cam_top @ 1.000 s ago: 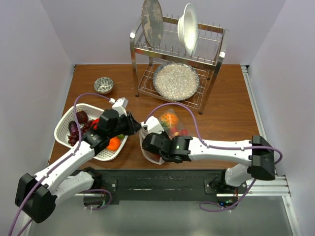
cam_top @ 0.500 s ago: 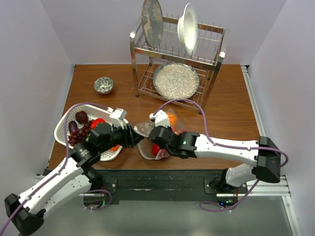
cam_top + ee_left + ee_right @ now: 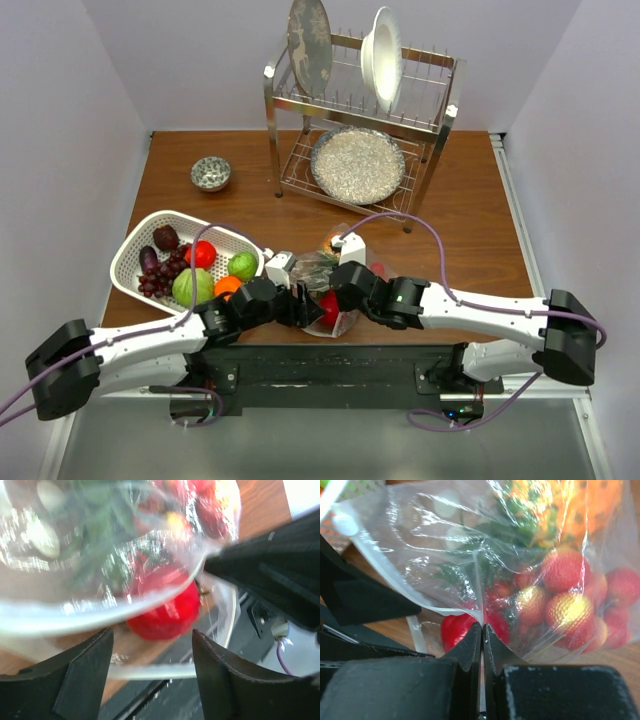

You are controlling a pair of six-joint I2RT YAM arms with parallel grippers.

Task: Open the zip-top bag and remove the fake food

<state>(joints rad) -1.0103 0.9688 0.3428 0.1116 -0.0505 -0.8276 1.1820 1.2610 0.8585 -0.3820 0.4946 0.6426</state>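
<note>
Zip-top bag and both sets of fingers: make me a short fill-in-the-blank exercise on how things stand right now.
1. The right fingers are ___ on a fold of the bag.
2. The left fingers stand ___, with a red apple just beyond them.
3. The strawberries are ___ the bag.
4. In the top view, the basket sits to the ___ of the bag.
Missing words: shut; open; inside; left.

Basket (image 3: 129, 247), rack (image 3: 271, 120), small bowl (image 3: 211, 173), perhaps metal.
</note>
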